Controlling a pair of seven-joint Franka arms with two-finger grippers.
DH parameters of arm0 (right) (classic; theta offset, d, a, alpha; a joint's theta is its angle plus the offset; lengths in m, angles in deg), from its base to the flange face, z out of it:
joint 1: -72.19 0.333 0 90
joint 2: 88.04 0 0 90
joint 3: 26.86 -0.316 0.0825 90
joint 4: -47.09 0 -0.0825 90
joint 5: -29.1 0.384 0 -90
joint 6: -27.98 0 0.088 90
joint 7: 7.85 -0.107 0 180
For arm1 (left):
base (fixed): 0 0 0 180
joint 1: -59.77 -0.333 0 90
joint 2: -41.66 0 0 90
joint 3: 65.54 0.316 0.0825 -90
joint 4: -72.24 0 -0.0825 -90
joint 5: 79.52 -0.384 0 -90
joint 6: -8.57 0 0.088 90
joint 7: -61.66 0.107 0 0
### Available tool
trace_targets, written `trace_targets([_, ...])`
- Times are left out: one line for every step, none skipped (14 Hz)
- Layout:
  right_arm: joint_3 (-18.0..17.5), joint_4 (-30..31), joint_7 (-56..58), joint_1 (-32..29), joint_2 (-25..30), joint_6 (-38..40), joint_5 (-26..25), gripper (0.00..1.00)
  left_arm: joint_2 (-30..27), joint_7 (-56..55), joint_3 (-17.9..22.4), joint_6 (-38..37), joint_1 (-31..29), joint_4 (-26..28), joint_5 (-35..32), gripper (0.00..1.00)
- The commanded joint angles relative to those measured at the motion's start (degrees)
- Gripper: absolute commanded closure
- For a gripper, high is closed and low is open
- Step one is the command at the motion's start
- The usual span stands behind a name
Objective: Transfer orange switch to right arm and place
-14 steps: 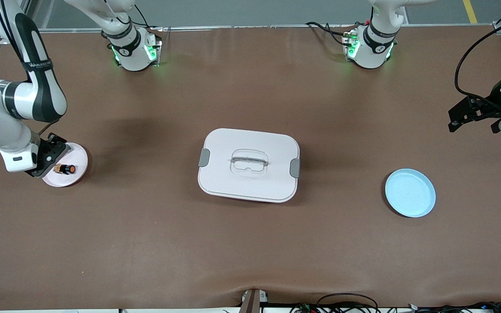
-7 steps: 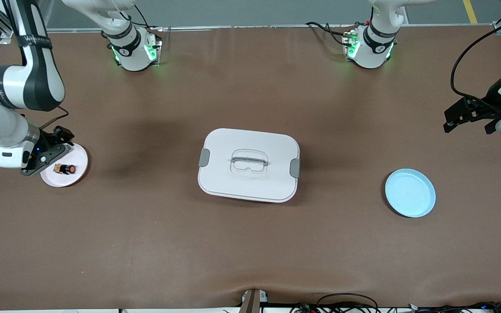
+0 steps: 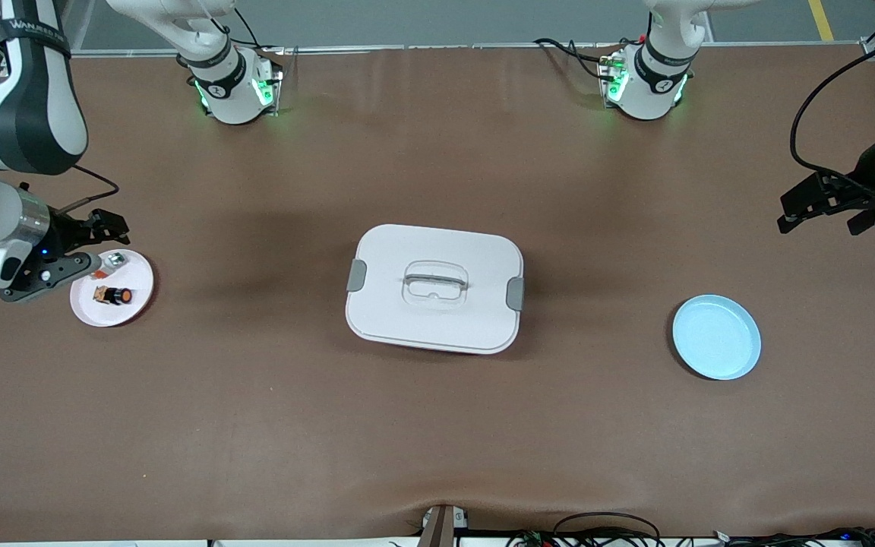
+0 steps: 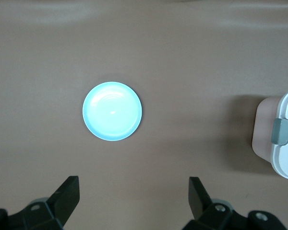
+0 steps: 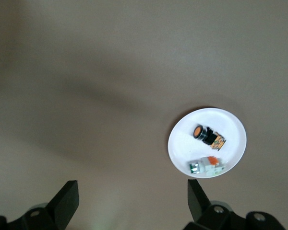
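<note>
One orange switch [image 3: 115, 295] lies flat, seemingly facing the box [image 3: 434, 289].

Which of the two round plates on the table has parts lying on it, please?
The pink plate at the right arm's end: it carries the orange switch and a silvery-white part. The blue plate carries nothing.

My right pincer [image 3: 99, 241] covers part of the pink plate's [image 3: 134, 304] rim. The white lidded box [image 4: 284, 136] is cut off in my left wrist view.

The left claw [image 4: 132, 203] (fingers spread wide) hangs over table near a blue plate [image 4: 112, 118].
</note>
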State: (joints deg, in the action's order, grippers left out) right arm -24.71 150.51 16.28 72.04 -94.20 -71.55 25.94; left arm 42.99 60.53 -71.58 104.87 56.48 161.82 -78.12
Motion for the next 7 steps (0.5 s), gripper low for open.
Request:
trace_targets([0.4,-2.2,-8.2,2.3,0.0,2.0,1.3,0.0,-0.2,-0.5,-0.4,-0.3,-0.3,-0.2,0.7,0.0])
trace_targets([0.4,-3.6,-9.9,2.6,-0.1,3.0,1.3,0.0,-0.2,-0.5,-0.4,-0.3,-0.3,-0.1,0.7,0.0])
trace_targets([0.4,-5.0,-11.2,2.9,-0.2,3.9,1.3,0.0,-0.2,-0.5,-0.4,-0.3,-0.3,-0.1,0.6,0.0])
trace_targets([0.4,-5.7,-12.3,2.9,-0.2,4.1,1.4,0.0,-0.2,-0.5,-0.4,-0.3,-0.3,-0.1,0.6,0.0])
trace_targets([0.4,-6.7,-14.7,3.0,-0.2,4.5,1.5,0.0,-0.2,-0.5,-0.4,-0.3,-0.3,-0.2,0.7,0.0])
trace_targets([0.3,-7.5,-18.2,3.2,-0.2,5.0,1.6,0.0,-0.2,-0.5,-0.4,-0.3,-0.3,-0.2,0.6,0.0])
trace_targets([0.4,-8.1,-20.5,3.8,-0.2,5.2,1.8,0.0,-0.2,-0.5,-0.4,-0.3,-0.3,-0.2,0.6,0.0])
